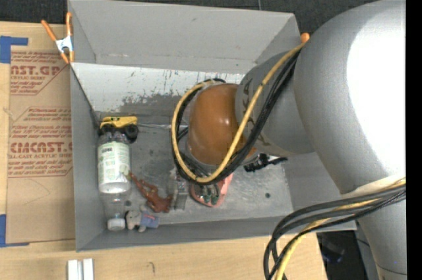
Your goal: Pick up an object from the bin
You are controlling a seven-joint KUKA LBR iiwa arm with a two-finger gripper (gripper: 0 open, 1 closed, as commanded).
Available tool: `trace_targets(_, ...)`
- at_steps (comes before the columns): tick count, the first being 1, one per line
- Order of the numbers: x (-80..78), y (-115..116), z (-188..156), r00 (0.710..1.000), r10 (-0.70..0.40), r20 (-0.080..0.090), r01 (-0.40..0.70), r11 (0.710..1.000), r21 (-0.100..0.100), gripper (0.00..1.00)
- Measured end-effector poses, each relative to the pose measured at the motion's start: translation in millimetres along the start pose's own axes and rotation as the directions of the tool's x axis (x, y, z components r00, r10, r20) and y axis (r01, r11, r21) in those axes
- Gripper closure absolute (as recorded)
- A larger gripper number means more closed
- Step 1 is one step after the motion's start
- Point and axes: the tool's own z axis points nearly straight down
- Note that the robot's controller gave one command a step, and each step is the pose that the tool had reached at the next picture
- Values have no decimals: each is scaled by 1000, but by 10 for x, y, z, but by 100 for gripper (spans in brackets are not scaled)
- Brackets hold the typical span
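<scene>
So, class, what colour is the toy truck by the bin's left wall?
The toy truck is yellow with black wheels; camera view.

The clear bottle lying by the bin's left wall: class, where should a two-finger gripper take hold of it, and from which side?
Probably across the labelled middle of the bottle, coming down from above. It lies on its side along the bin's left wall, so its round body offers two opposite flanks there; the yellow toy car crowds its far end.

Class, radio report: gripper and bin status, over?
Gripper low in bin, over pink-red object. Brown figure close beside. Bottle, yellow truck apart, left.
</scene>
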Motion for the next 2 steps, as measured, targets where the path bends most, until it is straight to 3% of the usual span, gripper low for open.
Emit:
trace_targets(1, 0, -1, 0, 1000, 0, 0, 0, 1000, 0, 100)
trace_targets(2, 41, -26, -543, 1000, -6, -6, 6, 1000, 1, 100)
